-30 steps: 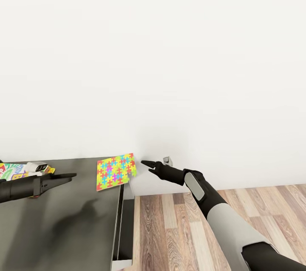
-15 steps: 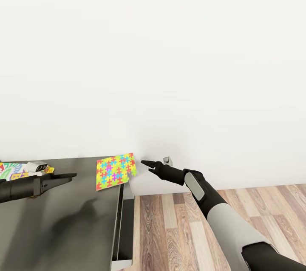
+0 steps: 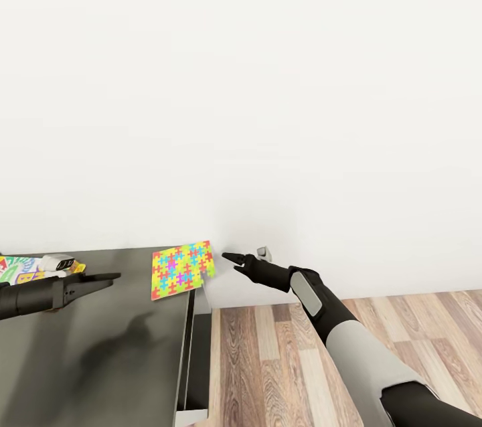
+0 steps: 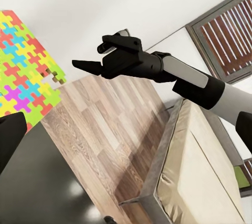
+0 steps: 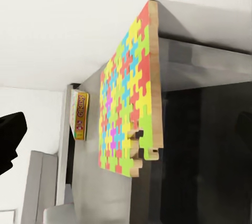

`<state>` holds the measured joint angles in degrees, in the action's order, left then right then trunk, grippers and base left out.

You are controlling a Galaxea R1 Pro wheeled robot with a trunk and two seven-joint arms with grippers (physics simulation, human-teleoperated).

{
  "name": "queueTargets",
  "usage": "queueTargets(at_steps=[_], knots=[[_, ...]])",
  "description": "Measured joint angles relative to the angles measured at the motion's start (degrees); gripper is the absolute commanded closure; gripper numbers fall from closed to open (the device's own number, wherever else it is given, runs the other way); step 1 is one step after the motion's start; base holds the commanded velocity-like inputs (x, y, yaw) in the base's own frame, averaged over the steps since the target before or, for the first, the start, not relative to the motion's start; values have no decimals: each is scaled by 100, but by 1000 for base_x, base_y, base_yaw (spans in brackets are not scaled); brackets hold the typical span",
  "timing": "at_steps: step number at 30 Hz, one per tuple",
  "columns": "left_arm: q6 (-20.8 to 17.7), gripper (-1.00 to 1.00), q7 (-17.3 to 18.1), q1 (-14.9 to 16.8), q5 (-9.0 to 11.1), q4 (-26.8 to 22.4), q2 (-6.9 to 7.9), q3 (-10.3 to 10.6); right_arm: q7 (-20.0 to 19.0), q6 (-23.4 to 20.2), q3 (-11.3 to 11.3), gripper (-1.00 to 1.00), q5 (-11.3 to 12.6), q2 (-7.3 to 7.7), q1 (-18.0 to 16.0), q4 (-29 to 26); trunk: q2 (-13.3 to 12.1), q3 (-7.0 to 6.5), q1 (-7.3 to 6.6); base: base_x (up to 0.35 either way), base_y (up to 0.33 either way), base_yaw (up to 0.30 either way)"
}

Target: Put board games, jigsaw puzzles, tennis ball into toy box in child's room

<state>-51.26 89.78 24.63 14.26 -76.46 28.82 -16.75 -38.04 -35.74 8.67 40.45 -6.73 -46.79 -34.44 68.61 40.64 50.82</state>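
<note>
A jigsaw puzzle (image 3: 181, 270) of pink, yellow, green and blue pieces lies flat at the right end of the dark grey table (image 3: 100, 347), with its corner past the edge. My right gripper (image 3: 229, 262) hovers open just right of that corner, off the table, fingers pointing at it. In the right wrist view the jigsaw puzzle (image 5: 128, 103) is close ahead, with nothing between the fingers. My left gripper (image 3: 114, 276) hangs open over the table, left of the puzzle. A colourful board game (image 3: 15, 268) peeks in at the far left.
A white wall stands close behind the table. Wood-plank floor (image 3: 321, 360) lies to the right. A small grey part of the right gripper shows behind its fingers. The bed (image 4: 205, 171) and a window (image 4: 226, 29) show in the left wrist view. A yellow box (image 5: 80, 114) lies past the puzzle.
The whole picture has hardly changed, and the table's things sit where they were. Both arms hold the same pose.
</note>
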Motion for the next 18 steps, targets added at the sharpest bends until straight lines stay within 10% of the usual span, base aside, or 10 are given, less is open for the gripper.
queueTargets(at_steps=[18], knots=[[1,-100,0,-2,1,0,-8,4,0,11,0,-100,-3,0,2,0,0,-22,0,0,0,101]])
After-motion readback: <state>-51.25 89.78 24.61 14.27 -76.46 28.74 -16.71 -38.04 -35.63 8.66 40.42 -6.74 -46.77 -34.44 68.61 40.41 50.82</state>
